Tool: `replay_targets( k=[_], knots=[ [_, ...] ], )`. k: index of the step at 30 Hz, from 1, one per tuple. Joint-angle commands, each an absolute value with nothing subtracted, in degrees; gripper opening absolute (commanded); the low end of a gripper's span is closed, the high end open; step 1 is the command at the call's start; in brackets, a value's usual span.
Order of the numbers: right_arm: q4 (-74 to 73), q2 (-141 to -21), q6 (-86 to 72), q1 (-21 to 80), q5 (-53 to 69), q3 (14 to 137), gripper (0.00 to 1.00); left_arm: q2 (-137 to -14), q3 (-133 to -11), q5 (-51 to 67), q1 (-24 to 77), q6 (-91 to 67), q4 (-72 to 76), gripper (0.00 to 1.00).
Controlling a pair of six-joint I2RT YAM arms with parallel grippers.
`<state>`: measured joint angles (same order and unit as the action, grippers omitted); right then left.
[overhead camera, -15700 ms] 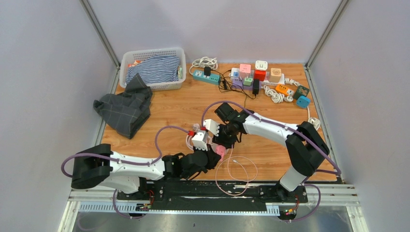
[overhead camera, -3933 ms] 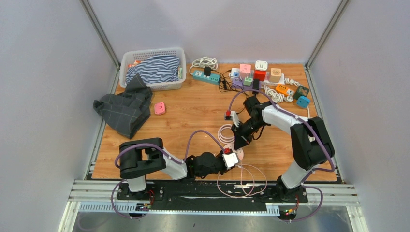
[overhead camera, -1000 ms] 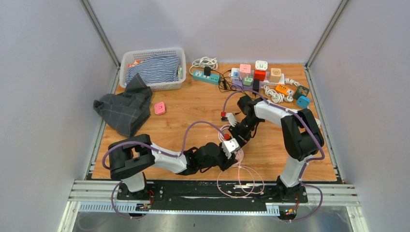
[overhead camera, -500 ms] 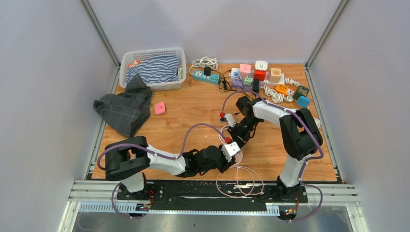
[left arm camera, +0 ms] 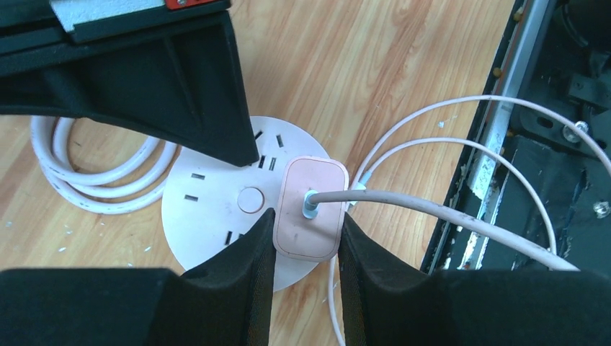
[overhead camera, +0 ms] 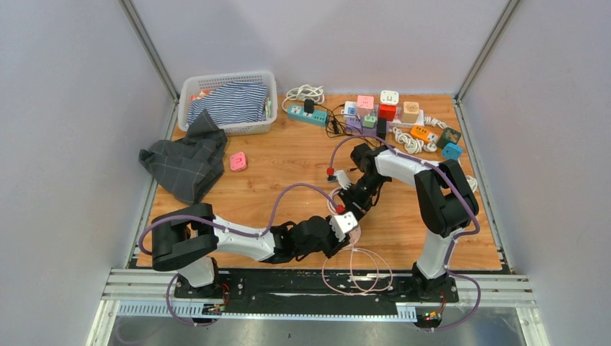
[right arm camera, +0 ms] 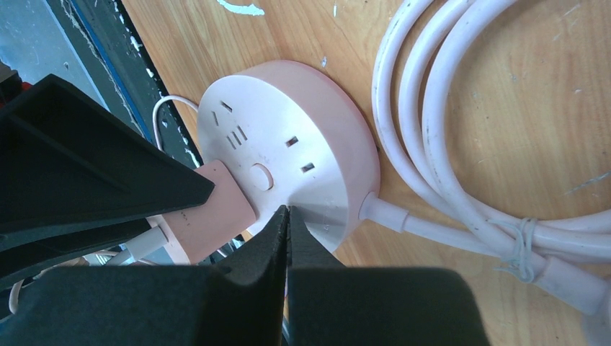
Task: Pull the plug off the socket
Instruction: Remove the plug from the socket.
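Observation:
A round pink-white socket (left arm camera: 216,216) lies on the wood near the table's front edge; it also shows in the right wrist view (right arm camera: 288,144). A pink plug (left arm camera: 311,209) with a pale cable sits in it. My left gripper (left arm camera: 306,238) is shut on the plug, one finger on each side. My right gripper (right arm camera: 287,210) is shut, its tips pressed down on the socket's top face. In the top view both grippers meet at the socket (overhead camera: 353,216), which is mostly hidden under them.
The socket's thick white cord (right arm camera: 447,144) is coiled beside it. The plug's thin pink cable (overhead camera: 360,267) loops over the front rail. Power strips and cube adapters (overhead camera: 382,115) lie at the back, a laundry basket (overhead camera: 228,101) and dark cloth (overhead camera: 184,162) at the left, a small pink item (overhead camera: 238,161) nearby.
Over the last second the left arm has shifted slightly at the socket. The right gripper stays pressed on the socket. Earlier, both arms were already at the socket.

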<state>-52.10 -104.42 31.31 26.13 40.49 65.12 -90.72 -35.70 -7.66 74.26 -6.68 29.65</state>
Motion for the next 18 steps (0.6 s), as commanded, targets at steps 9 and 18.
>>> replay_targets(
  k=[9, 18],
  knots=[
    [-46.58, -108.82, 34.54, 26.89, 23.47, 62.31, 0.00, -85.17, -37.98, -1.69, 72.02, -11.25, 32.60, 0.00],
    [-46.43, -108.57, 34.50, 27.07, 22.95, 62.40, 0.00, -82.92, -39.00, 0.31, 71.40, -10.98, 32.69, 0.00]
  ],
)
